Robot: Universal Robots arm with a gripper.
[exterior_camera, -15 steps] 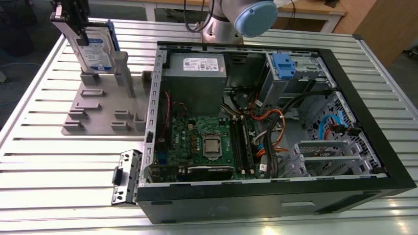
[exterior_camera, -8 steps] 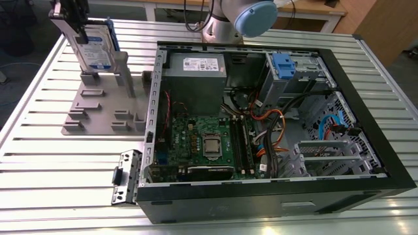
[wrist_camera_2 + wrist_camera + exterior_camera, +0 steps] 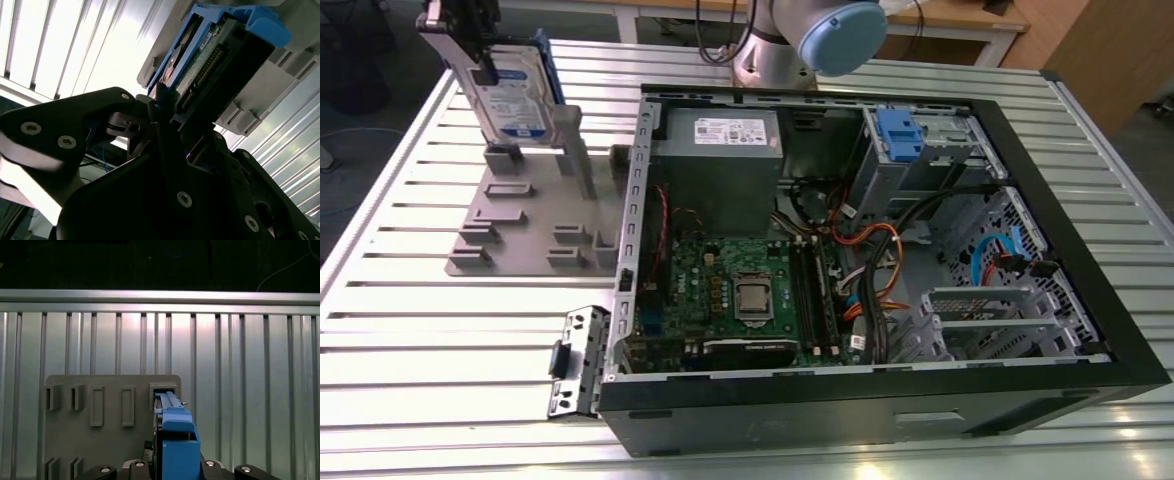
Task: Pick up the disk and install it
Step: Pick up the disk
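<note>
The disk (image 3: pixel 518 92) is a silver drive with a white-and-blue label and blue side rails. It stands on edge, slightly tilted, at the exterior view's upper left. Its lower end is at the tops of two uprights on a grey fixture plate (image 3: pixel 520 235); I cannot tell whether they touch. My gripper (image 3: pixel 474 55) is shut on the disk's upper end. In the second wrist view the dark fingers (image 3: pixel 155 107) clamp the disk (image 3: pixel 210 60) by its flat faces. The first wrist view shows the disk's blue rail (image 3: pixel 177 437) between the fingers, over the fixture plate (image 3: pixel 105 450).
An open computer case (image 3: pixel 1067 330) lies on the slatted metal table (image 3: pixel 400 330), at the exterior view's right of the plate. Inside it are a grey box with a white sticker (image 3: pixel 716 150), a motherboard (image 3: pixel 734 290), cables and a metal cage with a blue tab (image 3: pixel 907 135). A loose bracket (image 3: pixel 580 360) lies by the case.
</note>
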